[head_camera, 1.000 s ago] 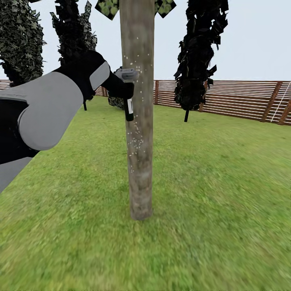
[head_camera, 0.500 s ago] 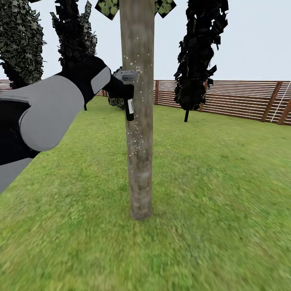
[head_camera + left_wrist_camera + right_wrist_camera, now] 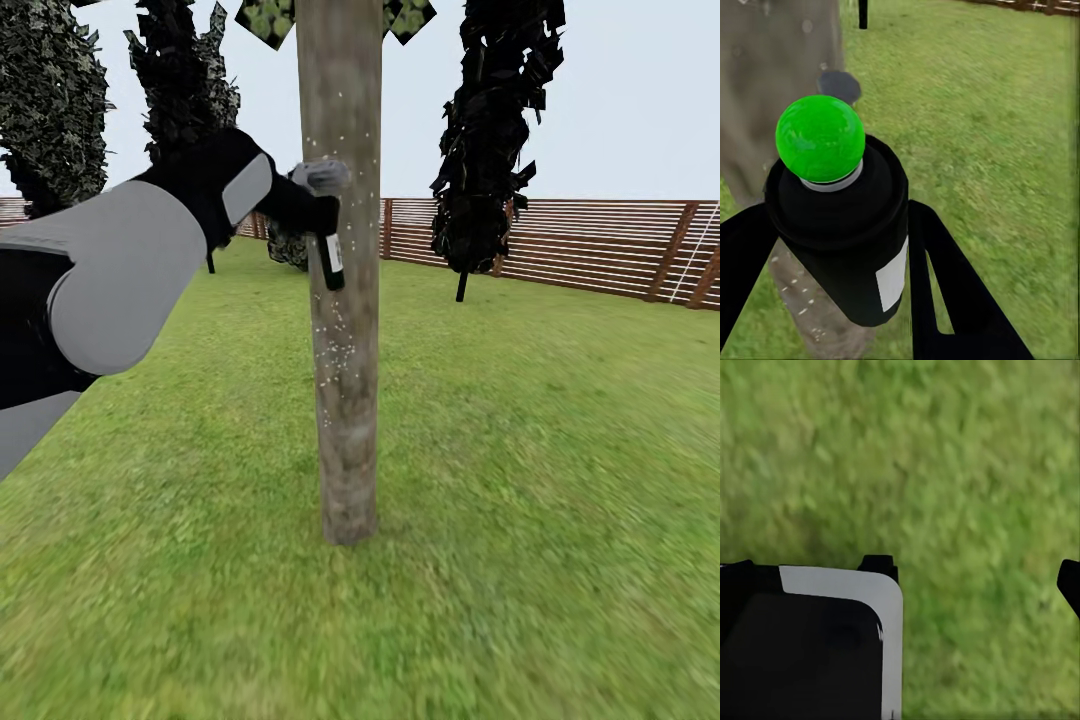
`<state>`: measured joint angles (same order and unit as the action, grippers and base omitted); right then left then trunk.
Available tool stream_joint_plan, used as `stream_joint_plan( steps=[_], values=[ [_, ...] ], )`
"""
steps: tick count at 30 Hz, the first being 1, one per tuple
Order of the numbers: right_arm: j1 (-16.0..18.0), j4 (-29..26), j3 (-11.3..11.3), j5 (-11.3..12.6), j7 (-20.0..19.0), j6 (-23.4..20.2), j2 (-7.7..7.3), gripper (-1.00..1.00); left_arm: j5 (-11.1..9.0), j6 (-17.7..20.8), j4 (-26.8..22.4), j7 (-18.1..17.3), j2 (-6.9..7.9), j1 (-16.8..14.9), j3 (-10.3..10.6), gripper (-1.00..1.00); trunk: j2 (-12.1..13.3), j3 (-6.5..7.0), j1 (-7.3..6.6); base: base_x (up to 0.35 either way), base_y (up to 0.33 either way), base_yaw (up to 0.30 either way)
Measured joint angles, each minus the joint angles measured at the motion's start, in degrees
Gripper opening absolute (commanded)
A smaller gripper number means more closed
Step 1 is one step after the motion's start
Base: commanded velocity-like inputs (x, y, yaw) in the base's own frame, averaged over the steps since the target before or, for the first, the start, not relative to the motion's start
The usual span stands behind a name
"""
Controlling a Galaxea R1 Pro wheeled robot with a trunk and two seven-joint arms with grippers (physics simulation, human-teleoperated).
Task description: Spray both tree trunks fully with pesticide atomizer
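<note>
Green lawn [image 3: 520, 480] all around me, slatted fence [image 3: 580, 245] at the back, dark cone trees against the sky; dead ahead stands the tree trunk [image 3: 345, 330], a straight grey-brown column, its upper and middle bark flecked with pale specks, the lower stretch down to the grass looking bare.

My left arm [image 3: 130, 270] reaches across from the left; my left gripper [image 3: 322, 205] sits right at the trunk's left edge, up high; my jaws are clamped on the pesticide atomizer [image 3: 331, 260], a finger pressed on either side of its black body.

In the left wrist view the atomizer [image 3: 844, 225] shows a green cap, not red, white label turned to one side; the trunk [image 3: 780, 82] lies just beyond it, so the bottle is in front of the bark, very near, whether touching I can't tell.

The bottle's long axis runs nearly upright, hanging below my fingers with the base tipped slightly right; parallel to the trunk, then; I judge the next sweep is down along the column, nozzle held facing the bark.

My right gripper [image 3: 967, 577] points at plain grass [image 3: 945, 457]; two dark tips [image 3: 878, 564] stand well apart, nothing between them; the left arm is the one on the job.
</note>
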<state>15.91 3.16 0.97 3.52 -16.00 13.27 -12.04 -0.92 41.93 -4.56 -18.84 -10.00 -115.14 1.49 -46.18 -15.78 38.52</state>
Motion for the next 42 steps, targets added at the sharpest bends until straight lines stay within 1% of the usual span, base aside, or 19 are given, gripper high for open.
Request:
stream_joint_plan(
  steps=[2, 4, 6, 7, 13, 16, 17, 19, 20, 22, 25, 26, 29, 32, 34, 35, 36, 39, 42],
  values=[
    [0.0, 0.0, 0.0, 0.0, 0.0, 0.0, 0.0, 1.0, 0.06, 0.06, -0.66, -0.37, 0.0, 0.0, 0.02, -1.0, 0.0, 0.0, 0.0, 0.0, 0.0, 0.0],
    [0.0, 0.0, 0.0, 0.0, 0.0, 0.0, 0.0, 1.0, 0.24, -0.02, 1.62, -0.52, 0.0, 0.02, -0.06, -1.0, 0.01, -0.01, 0.0, 0.0, 0.0, 0.0],
    [0.0, 0.0, 0.0, 0.0, 0.0, 0.0, 0.0, 1.0, 0.17, -0.04, 2.26, -0.53, 0.0, 0.19, -0.18, -1.0, 0.01, -0.01, 0.0, 0.0, 0.0, 0.0],
    [0.0, 0.0, 0.0, 0.0, 0.0, 0.0, 0.0, 1.0, 0.21, -0.06, 2.58, -0.57, 0.0, 0.85, -0.1, -1.0, 0.01, -0.01, 0.01, 0.0, 0.0, 0.0],
    [0.0, 0.0, 0.0, 0.0, 0.0, 0.0, 0.0, 1.0, 0.26, -0.01, 2.81, -0.74, 0.0, 1.55, 0.11, -1.0, 0.0, 0.0, 0.0, 0.0, 0.0, 0.0],
    [0.0, 0.0, 0.0, 0.0, 0.0, 0.0, 0.0, 1.0, 0.87, 0.0, 2.81, -0.57, 0.0, 1.58, 0.21, -1.0, 0.0, 0.0, 0.0, 0.0, 0.0, 0.0],
    [0.0, 0.0, 0.0, 0.0, 0.0, 0.0, 0.0, 1.0, 3.22, -0.03, 2.81, -0.33, 0.0, 1.58, 0.63, -1.0, 0.0, 0.0, 0.0, 0.0, 0.0, 0.0],
    [0.0, 0.0, 0.0, 0.0, 0.0, 0.0, 0.0, 1.0, 8.23, -0.02, 2.81, 0.25, 0.0, 1.65, 0.74, -1.0, 0.0, 0.0, 0.0, 0.0, 0.0, 0.0],
    [0.0, 0.0, 0.0, 0.0, 0.0, 0.0, 0.0, 1.0, 9.29, 0.0, 2.81, 0.38, 0.0, 1.69, 0.56, -1.0, 0.0, 0.0, 0.0, 0.0, 0.0, 0.0],
    [0.0, 0.0, 0.0, 0.0, 0.0, 0.0, 0.0, 1.0, 12.43, -0.05, 2.82, 0.74, 0.0, 2.52, 0.61, -1.0, 0.01, -0.01, 0.01, 0.0, 0.0, 0.0],
    [0.0, 0.0, 0.0, 0.0, 0.0, 0.0, 0.0, 1.0, 13.37, -0.11, 2.81, 1.18, 0.0, 3.17, 0.42, -1.0, 0.01, -0.01, 0.0, 0.0, 0.0, 0.0],
    [0.0, 0.0, 0.0, 0.0, 0.0, 0.0, 0.0, 1.0, 13.46, -0.15, 2.81, 1.26, 0.0, 3.3, 0.39, -1.0, 0.01, 0.0, 0.0, 0.0, 0.0, 0.0],
    [0.0, 0.0, 0.0, 0.0, 0.0, -0.02, -0.01, 1.0, 13.63, -5.97, 2.81, 1.51, 0.0, 5.21, 0.28, -1.0, 0.01, -0.01, 0.01, 0.0, 0.0, 0.0],
    [0.0, 0.0, 0.0, 0.0, 0.0, -0.01, -0.02, 1.0, 13.51, -8.58, 2.82, 1.44, 0.0, 7.06, 0.26, -1.0, 0.01, -0.01, 0.01, 0.0, 0.0, 0.0],
    [0.0, 0.0, 0.0, 0.0, 0.0, 0.0, -0.01, 1.0, 12.27, -13.2, 2.81, 1.3, 0.0, 8.68, 0.16, -1.0, 0.01, -0.01, 0.0, 0.0, 0.0, 0.0],
    [0.0, 0.0, 0.0, 0.0, 0.0, 0.0, -0.01, 1.0, 11.91, -14.19, 2.81, 1.28, 0.0, 8.97, 0.23, -1.0, 0.01, 0.0, 0.0, 0.0, 0.0, 0.0],
    [0.0, 0.0, 0.0, 0.0, 0.0, 0.0, -0.02, 1.0, 11.05, -15.55, 2.81, 1.25, 0.0, 9.44, 0.14, -1.0, 0.01, -0.01, 0.0, 0.0, 0.0, 0.0],
    [0.0, 0.0, 0.0, 0.01, 0.0, 0.08, -0.01, 1.0, 9.14, -17.48, 2.81, 1.15, 0.0, 10.41, 0.27, -1.0, 0.01, -0.01, 0.0, 0.0, 0.0, 0.0],
    [0.0, 0.0, -0.01, 0.01, 0.0, 1.88, 0.0, 1.0, 8.42, -18.02, 2.81, 1.12, 0.0, 10.94, 0.29, -1.0, 0.0, 0.0, 0.0, 0.0, 0.0, 0.0]
  ],
)
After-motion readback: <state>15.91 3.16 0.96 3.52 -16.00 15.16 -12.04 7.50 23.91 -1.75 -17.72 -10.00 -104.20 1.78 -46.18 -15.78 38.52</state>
